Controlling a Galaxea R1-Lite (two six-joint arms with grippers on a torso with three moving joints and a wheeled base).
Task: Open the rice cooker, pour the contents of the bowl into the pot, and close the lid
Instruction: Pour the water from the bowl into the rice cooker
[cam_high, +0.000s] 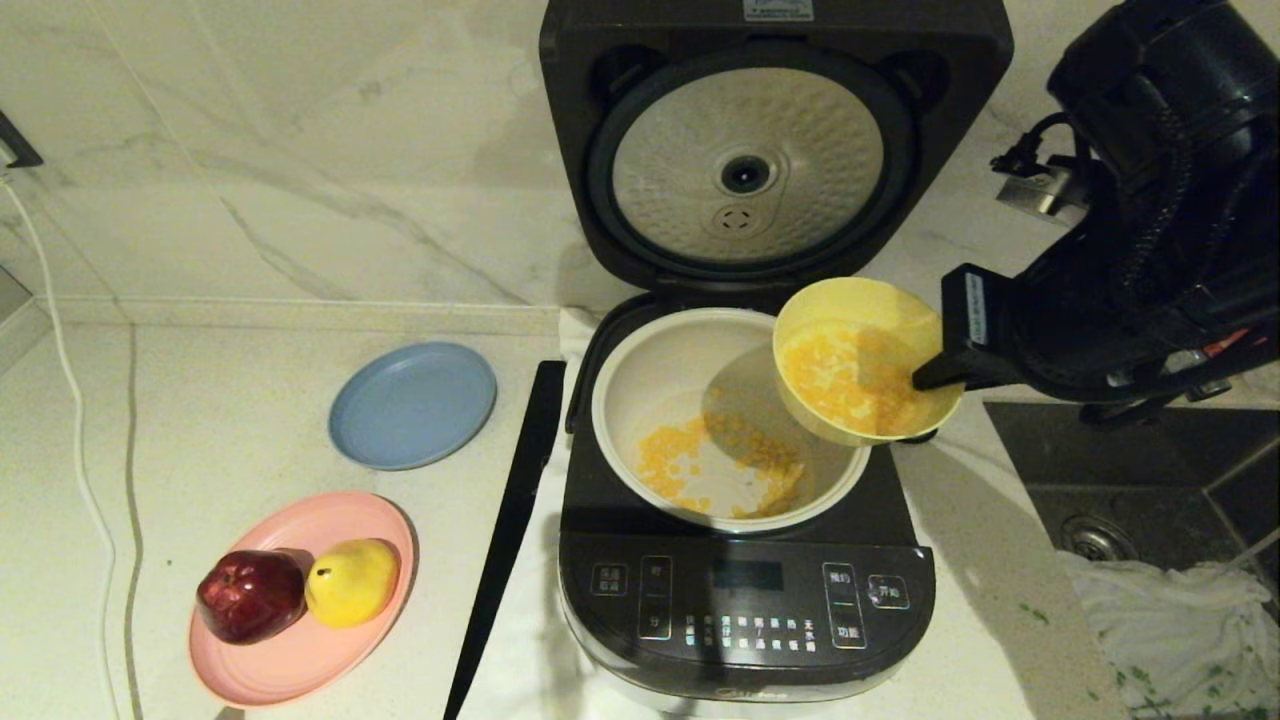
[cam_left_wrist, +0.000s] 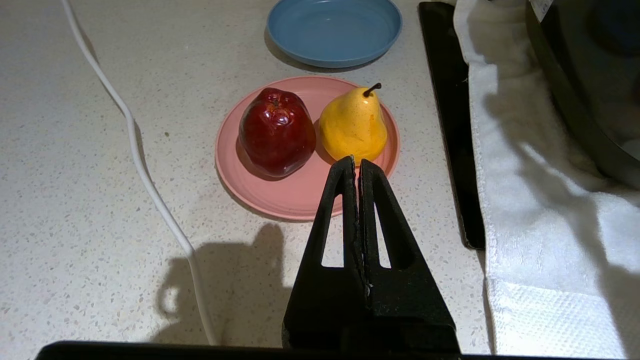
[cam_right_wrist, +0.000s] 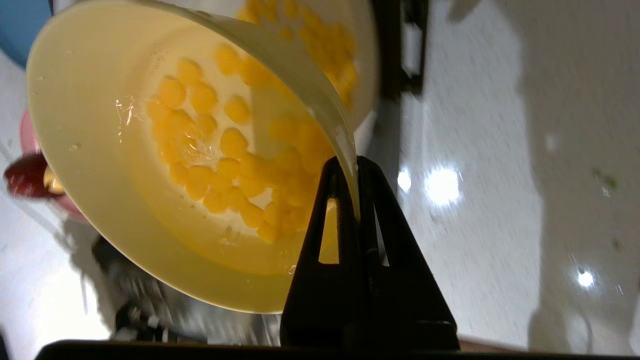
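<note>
The dark rice cooker (cam_high: 745, 600) stands open, its lid (cam_high: 750, 165) upright with the dimpled silver plate facing me. The cream pot (cam_high: 640, 375) holds yellow kernels (cam_high: 680, 460) on its bottom. My right gripper (cam_high: 925, 378) (cam_right_wrist: 354, 167) is shut on the rim of the pale yellow bowl (cam_high: 895, 310) (cam_right_wrist: 95, 165), holding it tilted over the pot's right edge. Kernels (cam_high: 850, 375) (cam_right_wrist: 225, 165) still lie inside the bowl. My left gripper (cam_left_wrist: 356, 162) is shut and empty, well above the counter, short of the pink plate.
A pink plate (cam_high: 340, 640) (cam_left_wrist: 300, 195) carries a red apple (cam_high: 250, 595) and a yellow pear (cam_high: 352, 580). A blue plate (cam_high: 412, 405) lies behind it. A black strip (cam_high: 510, 520) runs beside the cooker. A sink (cam_high: 1140, 470) with a white cloth (cam_high: 1170, 620) is at right.
</note>
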